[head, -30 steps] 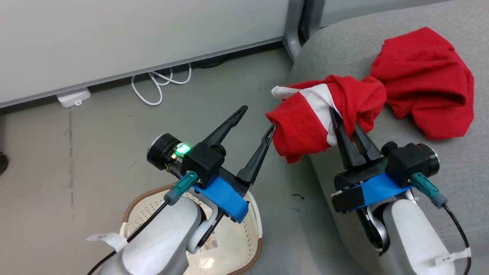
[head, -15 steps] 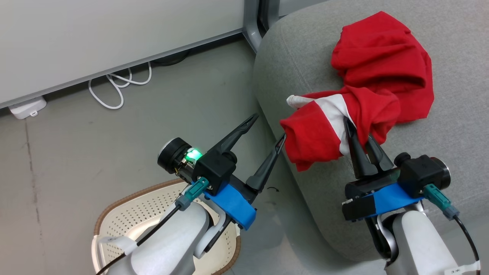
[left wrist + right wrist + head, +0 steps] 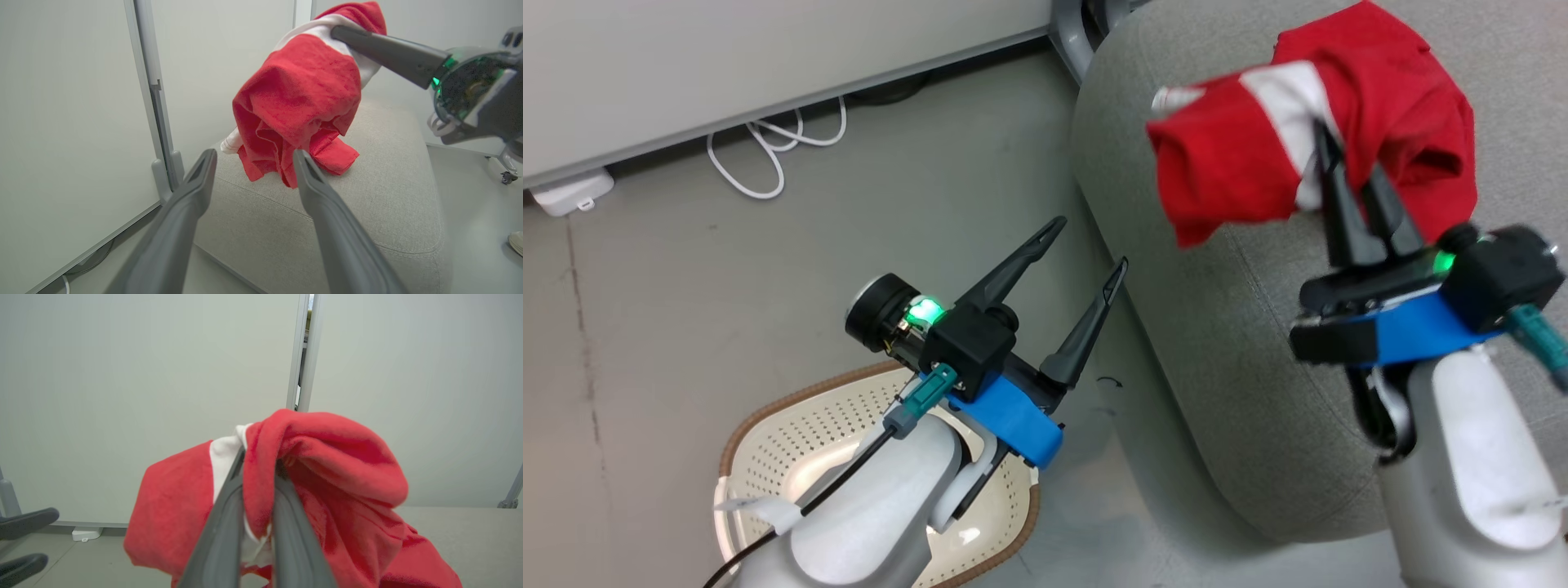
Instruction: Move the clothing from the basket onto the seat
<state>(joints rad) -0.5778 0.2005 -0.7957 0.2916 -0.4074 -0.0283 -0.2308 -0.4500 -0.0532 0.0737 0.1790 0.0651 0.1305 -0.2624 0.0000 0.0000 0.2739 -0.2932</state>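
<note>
The right claw (image 3: pixel 1343 155) is clamped on the striped garment (image 3: pixel 1225 171), its two fingers pinched together through a fold beside the white band. The garment hangs from that pinch as a loose bunch. Its bulk stretches out to the robot's left of the claw and droops over the left side of the seat (image 3: pixel 1217 351); whether its lowest folds touch the cushion I cannot tell. More red cloth (image 3: pixel 1437 139) sits behind it on the seat, and where one garment ends and the other begins is unclear. The seat lies under the claw, but the hanging end is close to the seat's edge with the floor (image 3: pixel 768 269) beyond, so I judge a release would be safer a little further in over the cushion. The left claw (image 3: pixel 1090 241) is spread apart and empty, above the gap between the seat and the basket (image 3: pixel 768 406), whose visible part holds no cloth
</note>
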